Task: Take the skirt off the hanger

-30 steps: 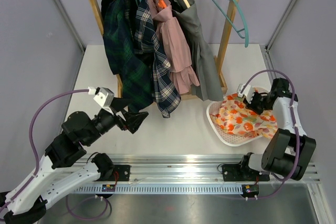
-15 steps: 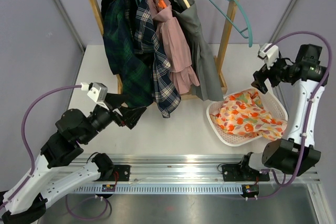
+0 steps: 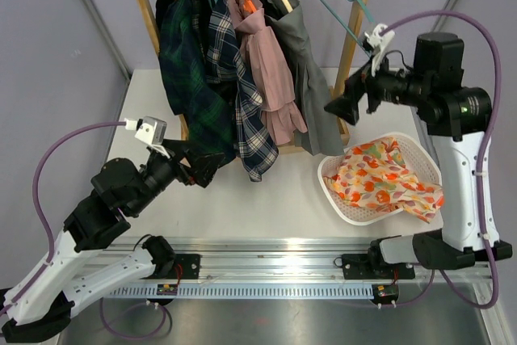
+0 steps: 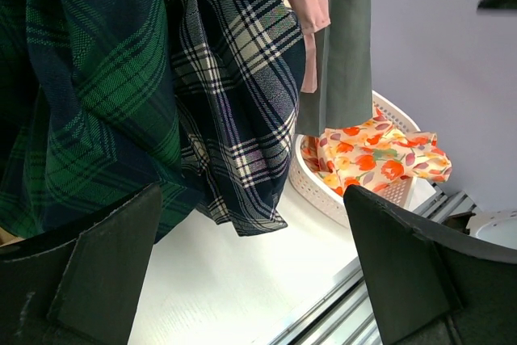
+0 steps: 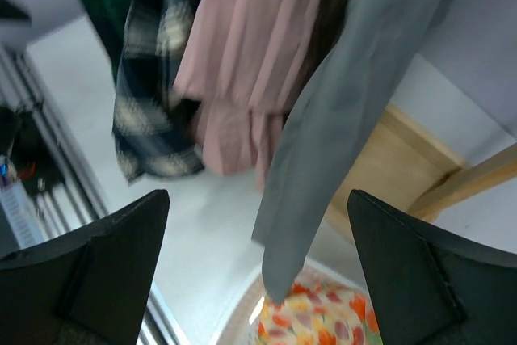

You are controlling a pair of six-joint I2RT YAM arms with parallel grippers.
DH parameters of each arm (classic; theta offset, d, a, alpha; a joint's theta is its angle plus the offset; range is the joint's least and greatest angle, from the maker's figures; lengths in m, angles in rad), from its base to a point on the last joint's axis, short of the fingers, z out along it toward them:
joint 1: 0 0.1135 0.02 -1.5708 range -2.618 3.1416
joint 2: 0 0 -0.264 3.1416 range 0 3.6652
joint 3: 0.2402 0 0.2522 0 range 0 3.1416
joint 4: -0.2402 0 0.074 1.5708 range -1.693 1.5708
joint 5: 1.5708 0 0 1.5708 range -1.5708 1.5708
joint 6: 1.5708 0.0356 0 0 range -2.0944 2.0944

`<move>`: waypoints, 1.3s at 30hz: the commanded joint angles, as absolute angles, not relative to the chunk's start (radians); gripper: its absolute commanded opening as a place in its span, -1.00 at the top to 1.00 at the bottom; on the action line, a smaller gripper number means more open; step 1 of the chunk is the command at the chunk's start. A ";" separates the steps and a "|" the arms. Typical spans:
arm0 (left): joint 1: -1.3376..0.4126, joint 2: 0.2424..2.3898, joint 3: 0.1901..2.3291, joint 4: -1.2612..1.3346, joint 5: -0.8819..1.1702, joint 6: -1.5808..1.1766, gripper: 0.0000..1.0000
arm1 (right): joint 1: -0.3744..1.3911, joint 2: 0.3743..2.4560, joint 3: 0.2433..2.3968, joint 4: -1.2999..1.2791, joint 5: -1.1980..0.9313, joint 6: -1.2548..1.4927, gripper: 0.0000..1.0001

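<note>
Both arms are built the same way: the long links have smooth white shells, and the joints have rounded black housings. On the left arm [image 3: 109, 199], a thin purple cable [image 3: 37, 199] runs in a wide loop to a small white camera block [image 3: 150, 130] just behind the left gripper [image 3: 206, 169]. The right arm [image 3: 460, 175] has the same purple cable [image 3: 448, 13] and white block [image 3: 378, 38] behind the right gripper [image 3: 343, 104]. In the wrist views the fingers [image 4: 101, 272] are matt black and wedge-shaped with straight edges. Those of the right tool [image 5: 93, 268] look alike. Each arm stands on a black base [image 3: 170, 262].
</note>
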State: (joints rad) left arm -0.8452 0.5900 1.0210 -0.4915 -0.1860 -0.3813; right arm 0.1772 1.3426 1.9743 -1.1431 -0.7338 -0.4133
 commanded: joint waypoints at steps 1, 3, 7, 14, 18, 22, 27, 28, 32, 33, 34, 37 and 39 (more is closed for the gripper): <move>-0.844 0.594 1.020 -0.460 -0.216 -0.414 -0.98 | 0.262 1.495 2.147 -0.931 -0.462 -0.049 -0.99; -0.844 0.588 1.008 -0.460 -0.218 -0.425 -0.98 | 0.331 1.552 2.207 -0.876 -0.272 0.067 -0.99; -0.844 0.583 1.000 -0.466 -0.221 -0.440 -0.98 | 0.362 1.719 2.406 -0.856 -0.223 0.139 -0.97; -0.844 0.554 0.983 -0.477 -0.232 -0.457 -0.98 | 0.416 1.856 2.500 -0.810 -0.121 0.123 -0.66; -0.844 0.545 0.977 -0.482 -0.236 -0.459 -0.98 | 0.420 1.890 2.528 -0.784 -0.141 0.088 0.24; -0.844 0.534 0.969 -0.482 -0.238 -0.457 -0.98 | 0.420 1.899 2.604 -0.770 -0.089 0.043 1.00; -0.844 0.532 0.960 -0.465 -0.226 -0.442 -0.98 | 0.419 1.820 2.551 -0.617 -0.060 0.025 1.00; -0.844 0.532 0.960 -0.462 -0.221 -0.434 -0.98 | 0.419 1.804 2.536 -0.562 -0.055 0.031 1.00; -0.844 0.535 0.965 -0.456 -0.213 -0.416 -0.98 | 0.420 1.767 2.516 -0.512 -0.060 0.041 1.00; -0.844 0.535 0.965 -0.453 -0.213 -0.413 -0.98 | 0.419 1.761 2.514 -0.515 -0.064 0.043 1.00; -0.844 0.532 0.965 -0.451 -0.209 -0.407 -0.98 | 0.420 1.756 2.508 -0.515 -0.072 0.046 1.00; -0.844 0.528 0.960 -0.448 -0.204 -0.396 -0.98 | 0.420 1.726 2.458 -0.509 -0.092 0.048 1.00; -0.844 0.525 0.959 -0.445 -0.203 -0.393 -0.98 | 0.420 1.698 2.410 -0.499 -0.097 0.048 1.00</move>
